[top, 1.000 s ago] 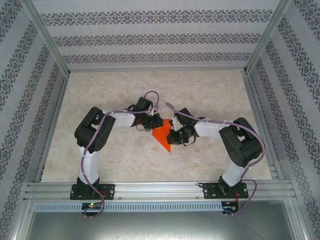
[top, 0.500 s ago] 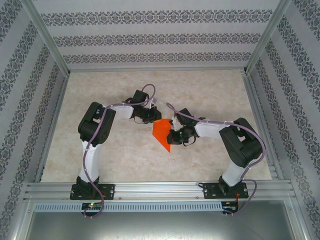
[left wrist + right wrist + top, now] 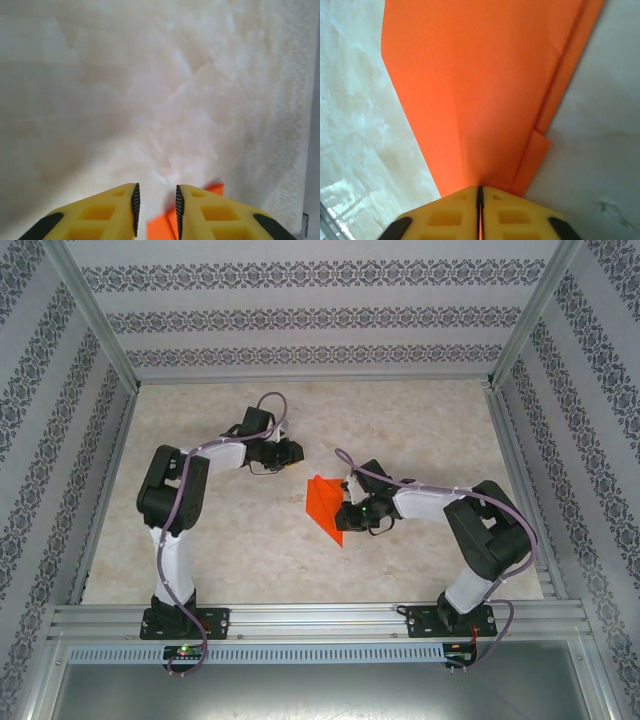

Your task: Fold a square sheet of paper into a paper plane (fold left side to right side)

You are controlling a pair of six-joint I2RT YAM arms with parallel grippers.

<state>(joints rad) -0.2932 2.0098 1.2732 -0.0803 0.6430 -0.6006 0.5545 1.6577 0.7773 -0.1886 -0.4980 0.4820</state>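
Tabletop [image 3: 220, 560], paper [image 3: 322, 505] partly behind right jaws

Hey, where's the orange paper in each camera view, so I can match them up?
Top external: the paper lies just right of centre, at the right gripper.
Left wrist: the paper peeks in at the bottom edge, beyond the left gripper.
Right wrist: the paper covers the upper middle, narrowing into the fingers.
Shared landmark: the pale marbled table.
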